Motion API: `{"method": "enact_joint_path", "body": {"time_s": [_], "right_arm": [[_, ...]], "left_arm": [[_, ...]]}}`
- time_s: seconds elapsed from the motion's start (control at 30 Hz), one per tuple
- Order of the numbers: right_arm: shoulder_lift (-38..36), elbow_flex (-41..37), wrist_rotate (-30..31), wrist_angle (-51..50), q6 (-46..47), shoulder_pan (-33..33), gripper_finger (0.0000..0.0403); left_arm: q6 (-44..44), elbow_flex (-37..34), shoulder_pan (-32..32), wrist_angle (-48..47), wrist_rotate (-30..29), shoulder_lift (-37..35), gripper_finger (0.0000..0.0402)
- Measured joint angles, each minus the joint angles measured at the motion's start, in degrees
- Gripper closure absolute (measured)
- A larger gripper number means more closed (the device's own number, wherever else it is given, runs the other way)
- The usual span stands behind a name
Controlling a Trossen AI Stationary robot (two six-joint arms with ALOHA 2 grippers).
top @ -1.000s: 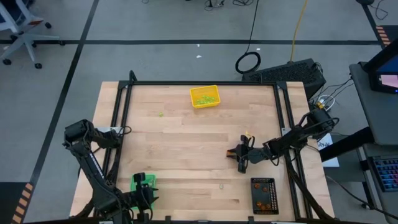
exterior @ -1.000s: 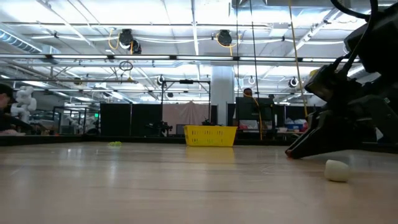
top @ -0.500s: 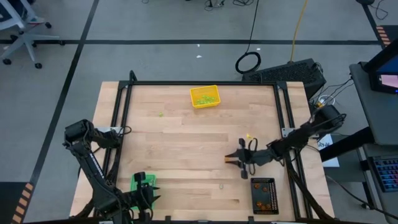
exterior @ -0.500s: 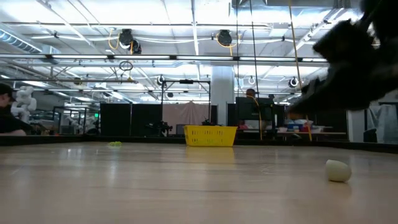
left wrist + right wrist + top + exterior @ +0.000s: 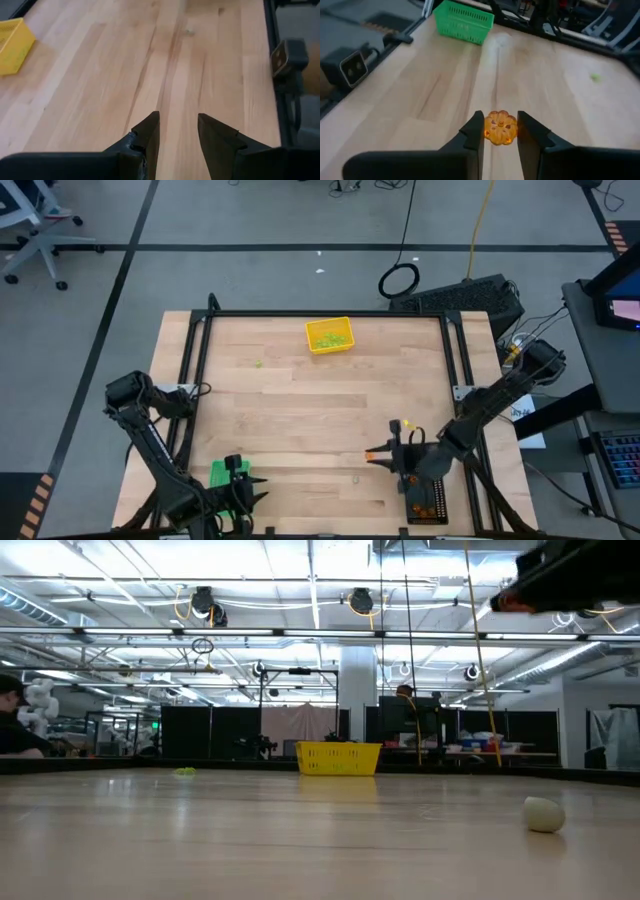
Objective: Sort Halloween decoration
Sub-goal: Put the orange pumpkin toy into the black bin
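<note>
Lower right of the high view, right gripper clenching one orange pumpkin piece, left gripper sitting released, three trays resting on the wooden table: yellow tray, green tray, black tray.

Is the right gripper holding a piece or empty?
Holding one: in its wrist view the right gripper has an orange pumpkin piece clamped between its fingers.

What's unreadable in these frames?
- Black tray, high view: the right hand and its arm cover part of it, so its contents can't be counted.
- Yellow tray contents, high view: green specks too small to tell apart.
- Right hand, low view: cut off by the top edge.
</note>
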Motion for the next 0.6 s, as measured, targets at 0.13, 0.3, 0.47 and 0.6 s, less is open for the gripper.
{"method": "enact_joint_path", "body": {"time_s": [0.13,0.3,0.47,0.6], "right_arm": [[1.3,4.3,3.6,-6.4,-5.1,2.7,0.0347],[1.9,5.6,4.9,-7.4,-15.6,4.8,0.0347],[1.9,5.8,5.4,-7.3,-22.4,5.8,0.0347],[1.9,5.8,6.4,-7.3,-27.1,6.0,0.0342]], "left_arm": [[3.4,0.0,1.5,3.5,-1.2,0.0,0.0269],[8.0,0.0,3.6,8.2,-2.0,0.0,0.0269],[11.9,0.0,5.7,12.0,-3.7,0.4,0.0269],[16.5,0.0,7.4,13.9,-3.7,1.1,0.0269]]}}
